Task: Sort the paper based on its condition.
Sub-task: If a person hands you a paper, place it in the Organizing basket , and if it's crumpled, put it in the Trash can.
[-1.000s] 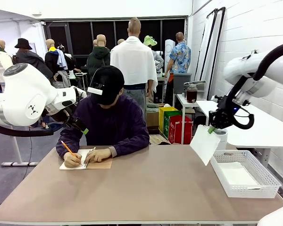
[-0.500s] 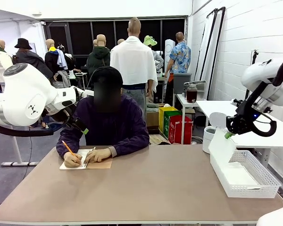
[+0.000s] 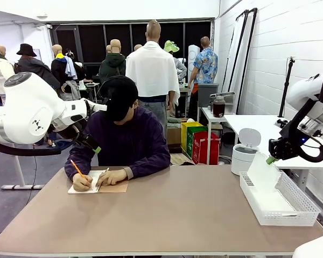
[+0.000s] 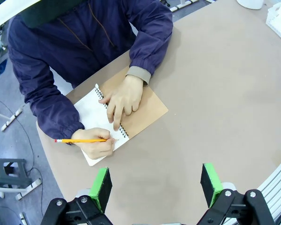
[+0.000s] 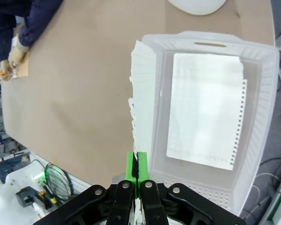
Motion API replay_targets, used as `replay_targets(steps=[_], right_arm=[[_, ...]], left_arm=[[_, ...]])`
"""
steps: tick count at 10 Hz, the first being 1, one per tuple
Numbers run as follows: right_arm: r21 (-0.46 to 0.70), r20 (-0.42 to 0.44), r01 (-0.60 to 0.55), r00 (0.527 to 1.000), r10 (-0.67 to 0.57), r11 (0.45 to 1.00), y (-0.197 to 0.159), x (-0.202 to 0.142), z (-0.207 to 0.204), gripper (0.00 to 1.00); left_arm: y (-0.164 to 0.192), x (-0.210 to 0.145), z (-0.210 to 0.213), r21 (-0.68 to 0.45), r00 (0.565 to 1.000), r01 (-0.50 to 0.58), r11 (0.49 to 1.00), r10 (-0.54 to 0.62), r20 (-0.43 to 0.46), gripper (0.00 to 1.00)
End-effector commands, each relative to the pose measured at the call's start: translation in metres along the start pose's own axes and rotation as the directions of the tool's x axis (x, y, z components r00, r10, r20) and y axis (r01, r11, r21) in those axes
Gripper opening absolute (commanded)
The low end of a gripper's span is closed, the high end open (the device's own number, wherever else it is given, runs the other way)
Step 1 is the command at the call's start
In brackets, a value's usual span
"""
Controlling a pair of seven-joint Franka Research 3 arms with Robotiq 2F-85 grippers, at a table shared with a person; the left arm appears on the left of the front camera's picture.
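The paper [image 3: 261, 173], thin and white with one ragged punched edge, has swung right and now hangs over the white lattice basket [image 3: 280, 218], pinched by the right gripper [image 3: 269, 159]. Another flat sheet [image 5: 203, 108] lies inside. The left gripper [image 4: 155, 183] hovers, pads spread, above the brown-covered notebook [image 4: 143, 112].

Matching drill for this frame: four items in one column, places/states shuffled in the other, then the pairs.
1. thin white loose sheet with ragged edge
2. second white sheet with a hole-punched edge
3. yellow pencil
4. left gripper

A. open above the tan table
B. in the person's hand
C. flat in the white plastic basket
D. pinched by the shut right gripper

Pairs: 1-D, 2-C, 3-B, 4-A
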State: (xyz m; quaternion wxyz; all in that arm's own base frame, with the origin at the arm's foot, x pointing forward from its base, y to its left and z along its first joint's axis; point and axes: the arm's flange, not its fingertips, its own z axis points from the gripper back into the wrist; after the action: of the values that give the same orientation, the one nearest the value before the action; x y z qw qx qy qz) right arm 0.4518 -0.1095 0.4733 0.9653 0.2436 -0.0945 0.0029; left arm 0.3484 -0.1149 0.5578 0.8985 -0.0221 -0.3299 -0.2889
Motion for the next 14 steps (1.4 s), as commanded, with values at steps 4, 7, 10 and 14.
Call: replay_targets(steps=[4, 7, 10, 14], right_arm=[[0.077, -0.009, 0.029, 1.000, -0.028, 0.997, -0.027, 0.011, -0.031, 0.00], [0.079, -0.011, 0.080, 0.997, -0.079, 0.994, -0.042, 0.000, -0.052, 0.00], [-0.012, -0.054, 0.135, 0.989, -0.135, 0.991, -0.054, -0.010, -0.068, 0.00], [-0.100, -0.107, 0.188, 0.974, -0.198, 0.977, -0.054, -0.005, -0.088, 0.00]], left_arm=[[0.001, 0.001, 0.000, -0.001, 1.000, -0.002, 1.000, 0.002, 0.005, 1.00], [0.001, 0.001, 0.000, -0.001, 1.000, -0.002, 1.000, 0.002, 0.005, 1.00], [0.001, 0.001, 0.000, -0.001, 1.000, -0.002, 1.000, 0.002, 0.005, 1.00], [0.001, 0.001, 0.000, -0.001, 1.000, -0.002, 1.000, 0.002, 0.005, 1.00]])
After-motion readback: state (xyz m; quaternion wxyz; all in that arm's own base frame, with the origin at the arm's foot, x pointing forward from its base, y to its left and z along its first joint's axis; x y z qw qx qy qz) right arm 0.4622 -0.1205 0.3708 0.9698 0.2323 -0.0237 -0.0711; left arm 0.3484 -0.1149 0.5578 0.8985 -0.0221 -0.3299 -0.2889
